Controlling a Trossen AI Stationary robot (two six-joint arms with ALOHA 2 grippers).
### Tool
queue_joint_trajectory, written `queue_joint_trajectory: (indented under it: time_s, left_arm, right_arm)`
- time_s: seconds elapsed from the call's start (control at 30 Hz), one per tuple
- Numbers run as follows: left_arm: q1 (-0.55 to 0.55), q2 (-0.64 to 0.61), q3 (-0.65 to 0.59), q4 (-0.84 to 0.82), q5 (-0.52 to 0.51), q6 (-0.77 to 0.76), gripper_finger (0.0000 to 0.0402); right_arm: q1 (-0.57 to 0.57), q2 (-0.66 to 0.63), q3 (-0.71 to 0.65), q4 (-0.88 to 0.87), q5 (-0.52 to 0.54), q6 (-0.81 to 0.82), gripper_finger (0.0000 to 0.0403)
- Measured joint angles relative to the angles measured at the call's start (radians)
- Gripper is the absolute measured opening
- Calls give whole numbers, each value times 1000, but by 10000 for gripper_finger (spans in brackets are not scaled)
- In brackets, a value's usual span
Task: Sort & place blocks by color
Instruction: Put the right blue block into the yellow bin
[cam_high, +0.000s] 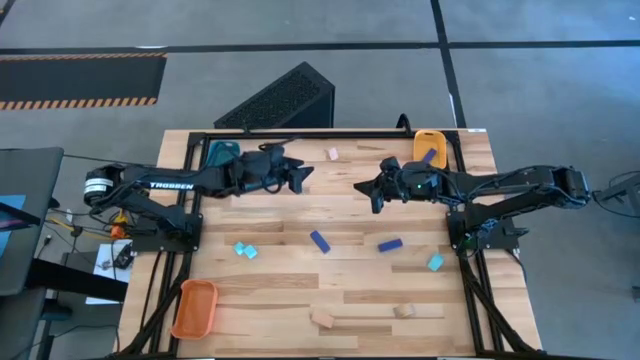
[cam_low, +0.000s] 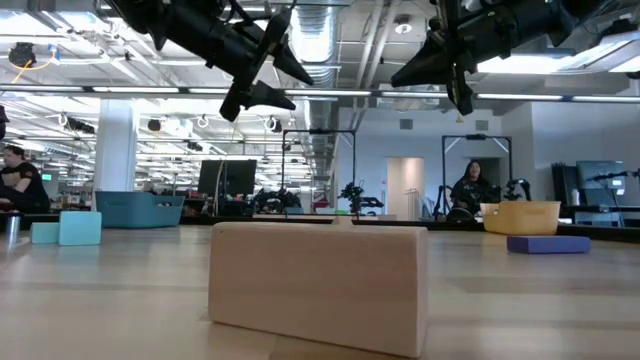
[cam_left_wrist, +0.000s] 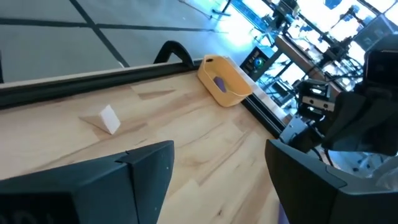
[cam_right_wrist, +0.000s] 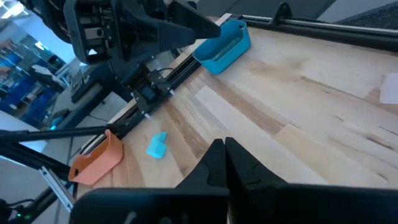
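- Hovering above the far half of the table, the left gripper sits at about 11 o'clock from the table's centre; its fingers stand wide apart and carry nothing
- Right gripper, facing the left one at about 1 o'clock from centre, is raised off the wood; its own wrist view shows the two fingertips pressed together with nothing between them
- Teal tray at the far left corner; yellow-orange tray at the far right corner, holding one dark blue block; orange tray at the near left edge
- Loose dark blue blocks: one near the centre, another just to its 3 o'clock side
- Cyan blocks: a pair touching each other at 9 o'clock from centre, and a single one at 4 o'clock near the right edge
- Pale wood blocks: one at 12 o'clock between the two grippers, one at 6 o'clock, one at 5 o'clock
- Low view: a pale wood block fills the foreground, both arms hang overhead, and people sit in the room behind
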Motion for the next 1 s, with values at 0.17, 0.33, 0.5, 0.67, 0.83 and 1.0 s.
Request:
queue_joint_trajectory:
  time_s: [0.17,0.33,0.5,0.67,0.83,1.0]
  left_arm:
    - [39,0,0,0,52,10,240]
    - [81,0,0,53,174,18,240]
    - [128,-5,0,114,327,-10,240]
    - [181,-26,0,119,374,-29,240]
    - [215,-39,0,136,397,-47,240]
    - [209,-39,0,204,401,-110,240]
  right_arm:
    - [0,0,0,0,0,23,3]
    - [0,0,0,49,0,33,3]
    - [-6,0,0,119,-11,34,3]
    - [-6,0,1,150,-29,46,3]
    - [-6,0,1,157,-47,55,3]
    - [-13,0,1,200,-50,66,3]
